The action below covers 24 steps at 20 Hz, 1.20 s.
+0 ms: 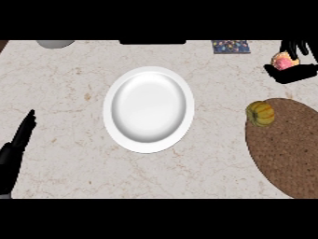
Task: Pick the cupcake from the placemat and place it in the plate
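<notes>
Cupcake (282, 59), pink and yellow on top, sits in the curled fingers of the right robot hand (292, 70) near the far right of the tabletop (65, 93), and we see it held beyond the brown woven placemat (295, 149) rather than on it. We see the white plate (149, 109) at the middle of the tabletop, well apart from the cupcake and bare. A small orange pumpkin (260, 113) rests on the placemat's left edge. We find the left robot hand (13, 154) at the lower left, fingers straight and holding nothing.
</notes>
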Each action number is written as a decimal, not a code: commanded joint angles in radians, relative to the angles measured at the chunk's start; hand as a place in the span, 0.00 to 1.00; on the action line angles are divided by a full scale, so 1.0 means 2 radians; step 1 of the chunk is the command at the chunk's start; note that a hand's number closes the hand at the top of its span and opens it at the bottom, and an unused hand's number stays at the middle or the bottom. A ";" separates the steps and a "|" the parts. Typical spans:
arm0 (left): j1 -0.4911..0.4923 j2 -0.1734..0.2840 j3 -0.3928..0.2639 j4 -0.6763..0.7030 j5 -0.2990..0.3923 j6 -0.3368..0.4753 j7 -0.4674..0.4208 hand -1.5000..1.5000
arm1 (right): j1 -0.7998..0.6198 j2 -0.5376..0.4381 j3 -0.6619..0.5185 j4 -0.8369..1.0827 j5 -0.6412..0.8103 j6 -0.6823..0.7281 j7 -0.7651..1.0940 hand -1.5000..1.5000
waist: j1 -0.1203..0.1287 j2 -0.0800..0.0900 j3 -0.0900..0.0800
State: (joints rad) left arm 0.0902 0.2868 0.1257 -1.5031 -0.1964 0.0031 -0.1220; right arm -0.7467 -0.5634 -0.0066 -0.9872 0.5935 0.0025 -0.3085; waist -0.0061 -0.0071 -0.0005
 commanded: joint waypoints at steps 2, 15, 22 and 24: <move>-0.003 -0.009 -0.004 -0.010 -0.003 0.002 0.011 0.50 | -0.003 0.028 0.001 -0.090 -0.056 0.069 0.006 1.00 | -0.001 0.000 0.000; -0.003 -0.009 0.001 0.000 -0.016 -0.004 -0.002 0.50 | -0.038 0.170 0.083 -0.228 -0.032 0.102 0.227 1.00 | 0.007 0.003 0.000; -0.021 0.008 0.024 0.031 0.000 -0.023 -0.031 0.50 | -0.076 0.252 0.136 -0.145 0.013 0.097 0.276 1.00 | 0.009 0.004 0.000; -0.008 -0.003 0.010 -0.008 -0.007 -0.020 0.001 0.50 | -0.098 0.258 0.125 -0.079 0.017 0.089 0.241 1.00 | 0.013 0.005 0.000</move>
State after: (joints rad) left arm 0.0638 0.2789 0.1446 -1.4892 -0.2117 -0.0258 -0.1332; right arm -0.9079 -0.0943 0.2289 -1.2783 0.5986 0.1927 0.2112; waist 0.0134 0.0007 -0.0008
